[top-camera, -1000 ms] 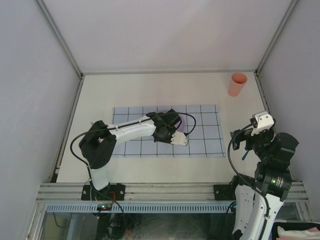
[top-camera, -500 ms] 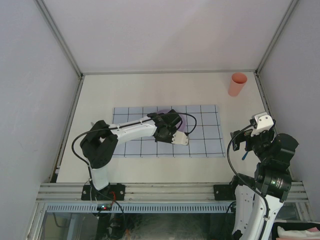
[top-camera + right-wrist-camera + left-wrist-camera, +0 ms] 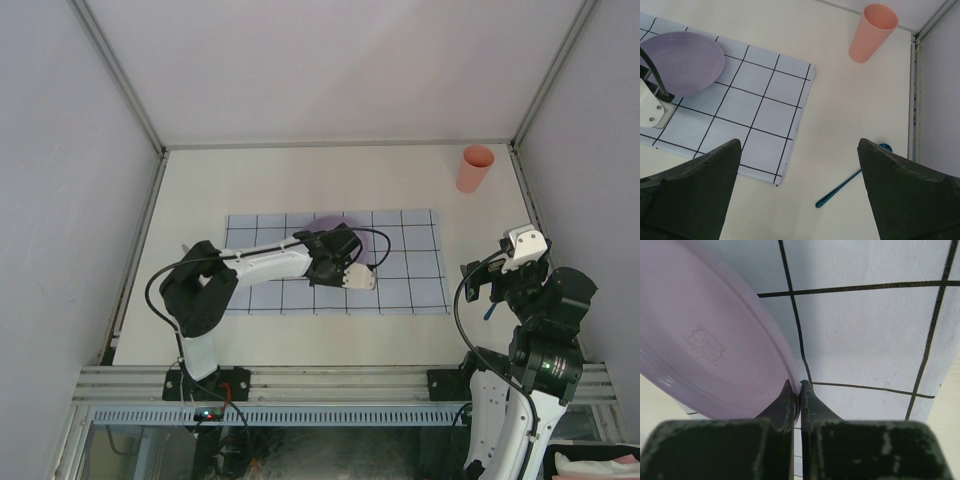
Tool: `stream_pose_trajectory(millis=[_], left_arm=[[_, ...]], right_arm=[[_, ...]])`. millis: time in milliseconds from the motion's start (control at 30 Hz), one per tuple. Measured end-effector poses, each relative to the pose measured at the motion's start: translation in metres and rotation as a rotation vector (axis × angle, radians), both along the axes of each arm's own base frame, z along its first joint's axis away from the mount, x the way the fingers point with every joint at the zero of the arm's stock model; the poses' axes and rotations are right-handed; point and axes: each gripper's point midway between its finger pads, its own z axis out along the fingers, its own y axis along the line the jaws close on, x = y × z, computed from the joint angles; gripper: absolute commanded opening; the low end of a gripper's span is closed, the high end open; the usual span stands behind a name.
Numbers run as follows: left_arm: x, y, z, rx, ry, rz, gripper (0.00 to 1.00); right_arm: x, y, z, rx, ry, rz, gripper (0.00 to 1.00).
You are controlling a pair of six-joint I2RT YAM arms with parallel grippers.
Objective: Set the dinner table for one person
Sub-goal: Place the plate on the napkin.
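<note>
The large, matte, off-white rectangular dinner table (image 3: 270, 175) fills the enclosure, its long axis running left to right between aluminium rails (image 3: 140, 250). Bare tabletop lies open along the left edge and across the far half. In the middle a pale blue-grey cloth with a dark grid (image 3: 410, 270) lies lengthwise, parallel to the near edge. On it sits a round lilac plastic plate (image 3: 705, 340); the left gripper (image 3: 799, 390) is clenched on its rim, jaws almost together. Right of the cloth is a clear strip of table, where a slim blue utensil (image 3: 850, 182) lies slantwise. The right gripper (image 3: 799, 145) hangs above that near-right corner, spread wide and grasping nothing. A salmon-pink plastic cup (image 3: 872, 32) stands upright at the far-right corner, near the rail.
</note>
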Motion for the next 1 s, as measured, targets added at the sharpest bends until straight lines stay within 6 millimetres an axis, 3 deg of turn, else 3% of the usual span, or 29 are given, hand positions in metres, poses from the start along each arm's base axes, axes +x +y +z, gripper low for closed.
stream_pose_trajectory(millis=[300,1000], left_arm=[[0.011,0.011,0.004,-0.020,-0.004,0.078,0.00],[0.003,0.011,0.003,-0.011,0.009,0.096,0.00]], right_arm=[[0.000,0.001,0.000,0.001,-0.002,0.003,1.00],[0.002,0.004,0.000,0.013,-0.006,0.020,1.00]])
